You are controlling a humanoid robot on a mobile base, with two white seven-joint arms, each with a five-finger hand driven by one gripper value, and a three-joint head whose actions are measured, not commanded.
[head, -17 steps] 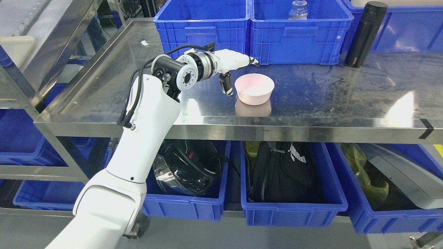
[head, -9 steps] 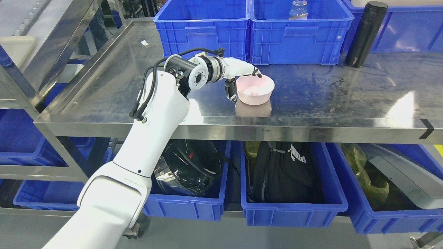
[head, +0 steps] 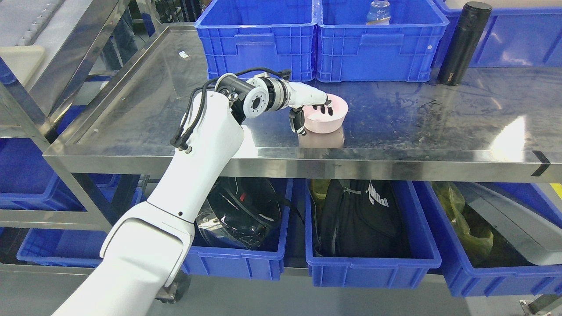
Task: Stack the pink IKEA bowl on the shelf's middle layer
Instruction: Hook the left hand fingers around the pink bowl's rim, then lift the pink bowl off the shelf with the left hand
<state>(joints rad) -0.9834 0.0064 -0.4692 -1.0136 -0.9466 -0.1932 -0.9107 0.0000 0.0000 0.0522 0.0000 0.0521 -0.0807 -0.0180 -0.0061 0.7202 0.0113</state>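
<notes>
From the head camera, the pink bowl (head: 327,119) was pale, round and upright, sitting mid-frame on the steel shelf (head: 395,118) near its front edge. The left hand (head: 309,107) straddled the bowl's left rim, fingers (head: 324,105) curled inside, thumb outside. Bare steel lay open right of the bowl; blue bins (head: 316,39) and a black flask (head: 463,41) lined the upper frame.

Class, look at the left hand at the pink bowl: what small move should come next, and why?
Probably close the fingers and thumb on the rim. The left hand straddles the near-left wall of the pink bowl, fingers draped inside, thumb outside, but the bowl sits flat on the steel shelf, so no firm grip shows yet.
</notes>
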